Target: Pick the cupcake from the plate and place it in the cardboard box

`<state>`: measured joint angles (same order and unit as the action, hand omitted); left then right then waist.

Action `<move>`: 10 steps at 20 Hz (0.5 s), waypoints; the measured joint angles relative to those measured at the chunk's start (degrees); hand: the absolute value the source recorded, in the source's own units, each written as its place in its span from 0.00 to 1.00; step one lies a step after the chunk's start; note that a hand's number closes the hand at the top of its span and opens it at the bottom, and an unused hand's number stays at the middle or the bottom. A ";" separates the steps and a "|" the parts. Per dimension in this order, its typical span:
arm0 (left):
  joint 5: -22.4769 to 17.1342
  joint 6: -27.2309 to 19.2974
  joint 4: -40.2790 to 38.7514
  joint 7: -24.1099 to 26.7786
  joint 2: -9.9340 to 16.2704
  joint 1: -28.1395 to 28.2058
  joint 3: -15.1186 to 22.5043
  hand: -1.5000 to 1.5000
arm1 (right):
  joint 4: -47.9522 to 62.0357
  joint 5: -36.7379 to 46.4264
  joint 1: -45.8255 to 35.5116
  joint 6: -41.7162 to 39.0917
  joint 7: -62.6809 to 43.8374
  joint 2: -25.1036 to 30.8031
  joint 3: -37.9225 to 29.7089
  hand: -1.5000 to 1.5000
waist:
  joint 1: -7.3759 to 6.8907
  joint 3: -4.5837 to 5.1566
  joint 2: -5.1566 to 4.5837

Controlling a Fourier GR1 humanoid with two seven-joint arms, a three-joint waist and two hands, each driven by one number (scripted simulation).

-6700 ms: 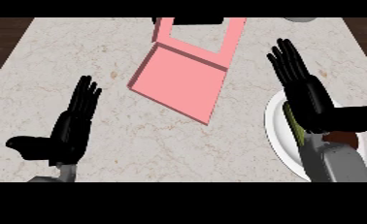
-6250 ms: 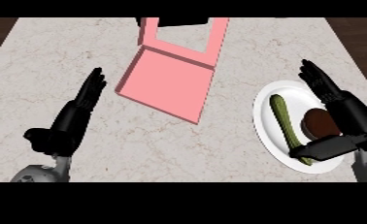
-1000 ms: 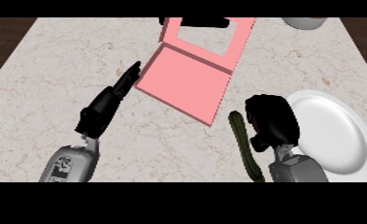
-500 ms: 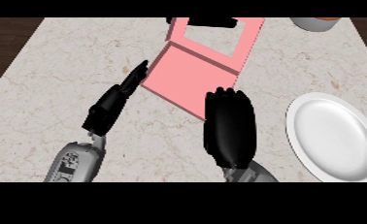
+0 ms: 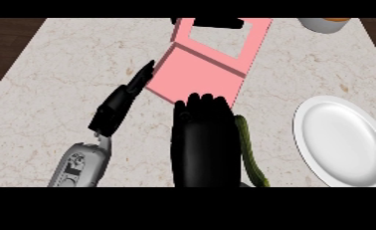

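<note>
Right hand (image 5: 204, 142) perhaps curled at pink box (image 5: 202, 69); left hand (image 5: 121, 103) straight; no legible writing.

One view only, from the robot's head, looking steeply down on the counter top (image 5: 73, 74). Forearms enter from the lower edge: left hand (image 5: 121, 102) at view left, right hand (image 5: 204, 129) near centre. Pink box (image 5: 206, 59) lies toward the far edge, white plate (image 5: 341, 144) cut by the right edge. Close framing; no second view to compare.
</note>
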<state>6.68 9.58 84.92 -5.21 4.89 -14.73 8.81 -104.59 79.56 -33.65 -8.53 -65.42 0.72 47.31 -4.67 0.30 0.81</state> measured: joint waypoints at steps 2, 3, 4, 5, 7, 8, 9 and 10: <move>-0.04 0.14 -0.09 0.12 0.47 0.00 -0.39 0.50 | -0.02 -0.31 -2.21 0.26 -1.62 0.12 0.07 1.00 | 0.06 0.02 0.01; 0.01 -0.03 -0.12 -0.07 0.17 -0.11 -0.26 0.50 | -0.07 -0.41 -3.27 0.29 -2.25 0.17 -0.03 1.00 | 0.20 0.02 0.06; -0.14 0.03 -0.22 -0.06 0.19 -0.13 -0.42 0.50 | 0.21 -0.56 -4.35 0.39 -2.85 0.21 -0.13 1.00 | 0.24 0.03 0.03; -0.11 -0.03 -0.44 0.00 0.23 -0.25 -0.57 0.50 | 0.46 -0.67 -5.42 0.41 -3.33 0.26 -0.44 1.00 | 0.36 0.04 0.00; -0.20 0.05 -0.82 0.31 0.38 -0.44 -0.85 0.50 | 1.10 -0.81 -7.66 0.43 -4.11 0.34 -1.25 1.00 | 0.50 0.06 -0.04; -0.25 0.33 -0.75 0.62 0.68 -0.23 -0.92 0.50 | 1.73 -1.17 -8.64 0.42 -4.43 0.36 -1.88 1.00 | 0.45 0.06 -0.08; -0.23 0.21 -0.70 0.47 0.53 -0.34 -0.90 0.50 | 2.08 -1.65 -9.98 0.27 -4.61 0.39 -2.67 1.00 | 0.52 0.05 -0.08; -0.23 0.19 -0.44 0.39 0.45 -0.22 -0.79 0.50 | 2.32 -1.98 -11.02 0.17 -4.80 0.42 -3.37 1.00 | 0.57 0.03 -0.03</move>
<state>6.45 9.77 84.49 -4.82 5.34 -14.95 8.02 -102.26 77.58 -44.66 -8.36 -70.23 1.13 43.94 -4.11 0.34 0.78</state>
